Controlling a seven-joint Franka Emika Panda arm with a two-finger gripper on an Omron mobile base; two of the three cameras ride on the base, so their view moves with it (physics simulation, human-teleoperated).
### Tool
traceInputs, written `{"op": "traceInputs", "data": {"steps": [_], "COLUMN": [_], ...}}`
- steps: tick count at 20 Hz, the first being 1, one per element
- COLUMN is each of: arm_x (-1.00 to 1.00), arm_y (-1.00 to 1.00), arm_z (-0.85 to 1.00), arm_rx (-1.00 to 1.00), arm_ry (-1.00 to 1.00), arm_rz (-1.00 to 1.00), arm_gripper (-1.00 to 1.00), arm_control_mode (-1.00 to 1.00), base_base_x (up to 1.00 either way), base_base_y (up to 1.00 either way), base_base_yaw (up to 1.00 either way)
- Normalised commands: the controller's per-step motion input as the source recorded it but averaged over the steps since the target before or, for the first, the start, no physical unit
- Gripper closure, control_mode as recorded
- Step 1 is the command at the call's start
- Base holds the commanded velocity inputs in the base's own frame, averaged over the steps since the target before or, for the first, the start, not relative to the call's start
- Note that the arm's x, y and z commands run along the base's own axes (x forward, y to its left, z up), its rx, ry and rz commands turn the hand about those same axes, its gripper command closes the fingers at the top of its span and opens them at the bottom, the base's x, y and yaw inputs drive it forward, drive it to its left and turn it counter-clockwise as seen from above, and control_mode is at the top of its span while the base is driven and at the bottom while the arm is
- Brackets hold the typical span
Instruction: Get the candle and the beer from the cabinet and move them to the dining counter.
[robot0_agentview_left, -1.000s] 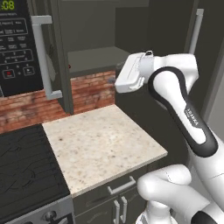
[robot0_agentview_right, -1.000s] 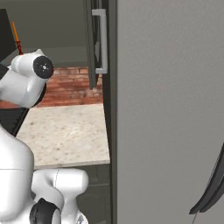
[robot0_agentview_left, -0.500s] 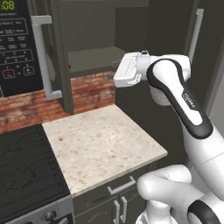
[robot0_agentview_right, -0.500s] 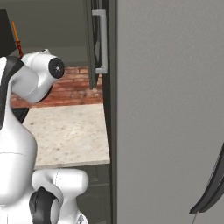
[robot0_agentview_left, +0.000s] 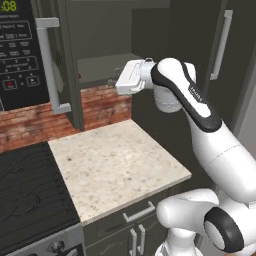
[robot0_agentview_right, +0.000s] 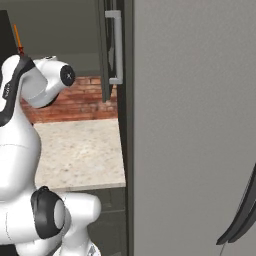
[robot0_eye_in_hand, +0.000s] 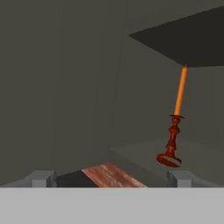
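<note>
The candle (robot0_eye_in_hand: 175, 124), a thin orange taper on a dark red flared holder, stands upright on the shelf inside the open cabinet (robot0_agentview_left: 102, 62). In the hand view it is ahead and to the right, in line with my right fingertip (robot0_eye_in_hand: 180, 178). Its orange tip (robot0_agentview_right: 18, 39) also pokes up behind my arm in the right base view. My gripper (robot0_eye_in_hand: 111, 179) is open with nothing between its fingers. It hovers at the cabinet's mouth (robot0_agentview_left: 117, 82), level with the shelf. The beer and the dining counter are out of view.
The open cabinet door (robot0_agentview_left: 67, 65) with its pale bar handle (robot0_agentview_left: 47, 65) hangs just left of my hand. Below lie a small beige counter slab (robot0_agentview_left: 115, 160), a black stove (robot0_agentview_left: 30, 190) and a brick backsplash (robot0_agentview_left: 102, 102). The tall grey refrigerator (robot0_agentview_right: 195, 125) stands on the right.
My hand has moved left, closer to the cabinet opening, and the elbow has risen. The gripper has stayed open.
</note>
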Motion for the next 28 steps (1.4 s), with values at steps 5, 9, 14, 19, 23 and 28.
{"op": "traceInputs", "data": {"steps": [5,9,14,19,23,28], "arm_x": [0.39,0.38,0.44,0.5,0.52,0.43], "arm_y": [0.32,0.29,0.22,0.19,0.15,0.17], "arm_z": [0.0,0.0,0.0,-0.02,0.0,0.0], "arm_rx": [0.0,0.0,0.01,0.02,0.02,0.0], "arm_ry": [0.08,0.09,0.03,0.0,0.0,-0.02], "arm_rz": [0.01,0.01,0.05,0.09,0.12,0.1], "arm_gripper": [-1.0,-1.0,-1.0,-1.0,-1.0,-1.0], "arm_control_mode": [-1.0,-1.0,-1.0,-1.0,-1.0,-1.0], "base_base_x": [0.0,0.0,0.0,0.0,0.0,0.0], "base_base_y": [0.0,0.0,0.0,0.0,0.0,0.0], "base_base_yaw": [0.0,0.0,0.0,0.0,0.0,0.0]}}
